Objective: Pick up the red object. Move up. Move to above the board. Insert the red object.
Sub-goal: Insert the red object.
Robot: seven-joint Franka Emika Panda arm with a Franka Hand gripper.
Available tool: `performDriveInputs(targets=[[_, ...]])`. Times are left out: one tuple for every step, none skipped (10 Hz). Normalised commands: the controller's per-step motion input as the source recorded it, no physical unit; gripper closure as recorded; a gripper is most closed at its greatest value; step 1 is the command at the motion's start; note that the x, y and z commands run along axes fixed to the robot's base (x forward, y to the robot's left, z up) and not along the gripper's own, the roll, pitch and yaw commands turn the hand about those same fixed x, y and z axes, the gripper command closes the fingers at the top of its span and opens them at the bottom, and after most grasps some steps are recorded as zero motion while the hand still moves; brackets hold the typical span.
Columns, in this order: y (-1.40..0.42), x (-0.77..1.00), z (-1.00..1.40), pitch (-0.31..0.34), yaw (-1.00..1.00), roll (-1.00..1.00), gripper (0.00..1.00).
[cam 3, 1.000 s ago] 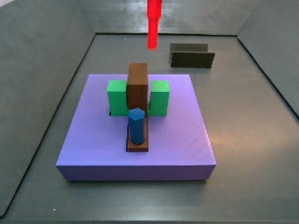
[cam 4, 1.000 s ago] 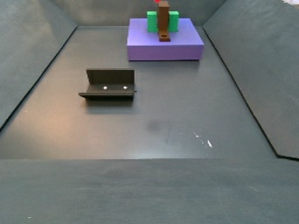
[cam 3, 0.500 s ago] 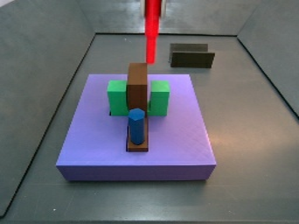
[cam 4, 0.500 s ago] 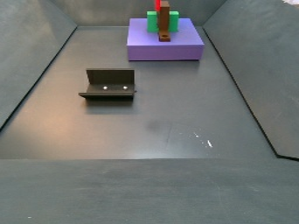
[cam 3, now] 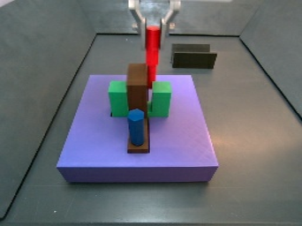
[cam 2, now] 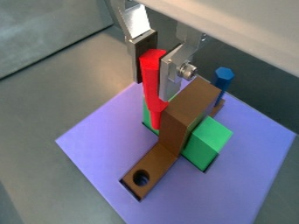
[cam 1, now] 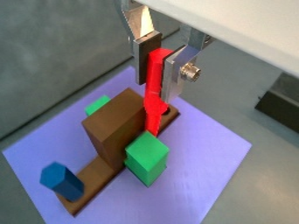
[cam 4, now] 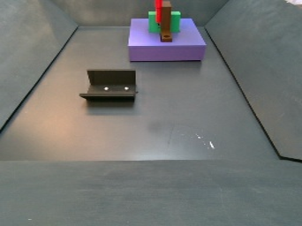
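Since the earlier frame the gripper has descended, now visible above the board. It is clamped on the red object, held vertical, lower end behind the board's upright block, hole unseen.

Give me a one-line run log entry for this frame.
phase: insert | gripper: above board, jaws shut on red object | board: on purple slab

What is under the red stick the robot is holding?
The gripper holds the red stick upright over the wooden board, beside its tall block. The stick's tip is above the board's low strip; any hole below it is covered.
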Motion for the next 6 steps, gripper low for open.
performDriveInputs(targets=[[-0.01,0.00,-0.45,-0.103,-0.02,0.10,1.00],[0.65,0.00,0.23,0.107,-0.32,-0.03,1.00],[0.51,-0.19,0.27,0.061,-0.29,-0.08,1.00],[0.23,-0.05,0.24,0.051,-0.15,-0.02,1.00],[-0.06,-0.04,0.00,0.000,0.00,0.05,1.00],[0.00,-0.05,0.00,0.009,0.00,0.26,1.00]])
